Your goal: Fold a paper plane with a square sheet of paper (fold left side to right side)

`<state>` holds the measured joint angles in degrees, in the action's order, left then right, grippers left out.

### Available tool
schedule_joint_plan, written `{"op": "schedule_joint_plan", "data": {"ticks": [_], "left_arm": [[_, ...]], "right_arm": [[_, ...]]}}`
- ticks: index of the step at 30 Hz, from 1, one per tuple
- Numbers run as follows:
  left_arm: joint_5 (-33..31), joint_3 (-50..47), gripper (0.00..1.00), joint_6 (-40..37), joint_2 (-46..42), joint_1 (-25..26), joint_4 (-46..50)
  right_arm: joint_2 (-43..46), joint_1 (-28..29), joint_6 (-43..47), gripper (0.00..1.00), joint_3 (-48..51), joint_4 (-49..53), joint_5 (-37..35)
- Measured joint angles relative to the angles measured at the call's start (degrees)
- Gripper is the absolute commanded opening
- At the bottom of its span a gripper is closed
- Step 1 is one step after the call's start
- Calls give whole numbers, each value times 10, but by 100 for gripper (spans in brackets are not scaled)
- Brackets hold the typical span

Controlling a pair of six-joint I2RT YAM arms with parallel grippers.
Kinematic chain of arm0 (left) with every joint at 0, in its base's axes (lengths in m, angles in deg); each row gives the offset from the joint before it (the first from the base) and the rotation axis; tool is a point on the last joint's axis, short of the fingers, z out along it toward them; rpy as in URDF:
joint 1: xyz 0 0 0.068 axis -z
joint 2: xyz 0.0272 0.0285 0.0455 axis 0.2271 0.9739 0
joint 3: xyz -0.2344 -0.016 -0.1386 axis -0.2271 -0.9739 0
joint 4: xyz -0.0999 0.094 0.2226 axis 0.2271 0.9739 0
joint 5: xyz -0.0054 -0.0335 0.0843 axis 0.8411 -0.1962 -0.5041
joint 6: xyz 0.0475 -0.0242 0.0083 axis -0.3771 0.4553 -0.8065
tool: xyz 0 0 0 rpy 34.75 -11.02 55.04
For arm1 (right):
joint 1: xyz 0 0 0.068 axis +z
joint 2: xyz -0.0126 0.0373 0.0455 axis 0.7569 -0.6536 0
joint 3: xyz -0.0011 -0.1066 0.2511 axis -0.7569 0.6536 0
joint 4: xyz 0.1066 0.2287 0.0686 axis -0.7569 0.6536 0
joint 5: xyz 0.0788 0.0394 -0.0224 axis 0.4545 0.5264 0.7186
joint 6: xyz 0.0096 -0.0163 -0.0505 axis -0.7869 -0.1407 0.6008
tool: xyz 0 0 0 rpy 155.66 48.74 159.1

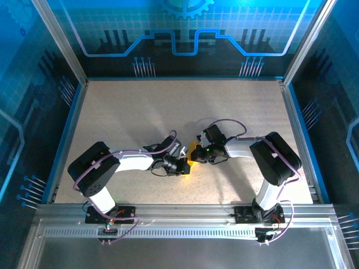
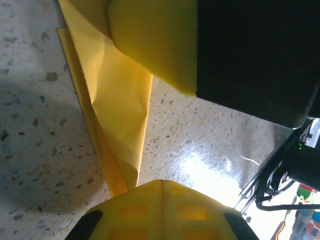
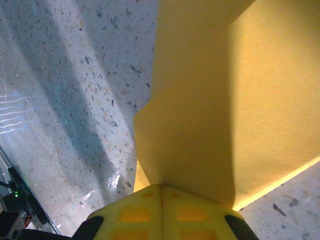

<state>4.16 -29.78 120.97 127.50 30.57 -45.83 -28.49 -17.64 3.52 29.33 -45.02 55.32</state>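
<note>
We find the left gripper closed, its yellow grid-patterned pads meeting at a seam and pinching a tapering end of the sheet of paper. The right gripper is likewise clamped on the sheet. The paper is thin, matte yellow-orange, creased into layered angular flaps. It spans between the two grippers, near the middle of the speckled, stone-look table.
</note>
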Motion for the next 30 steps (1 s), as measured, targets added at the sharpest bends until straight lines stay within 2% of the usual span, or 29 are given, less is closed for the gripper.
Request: {"op": "schedule_joint_plan", "data": {"ticks": [30], "left_arm": [[-7,-18,0,0,5,-2,-12]], "right_arm": [[-5,4,15,5,-20,34,-9]]}}
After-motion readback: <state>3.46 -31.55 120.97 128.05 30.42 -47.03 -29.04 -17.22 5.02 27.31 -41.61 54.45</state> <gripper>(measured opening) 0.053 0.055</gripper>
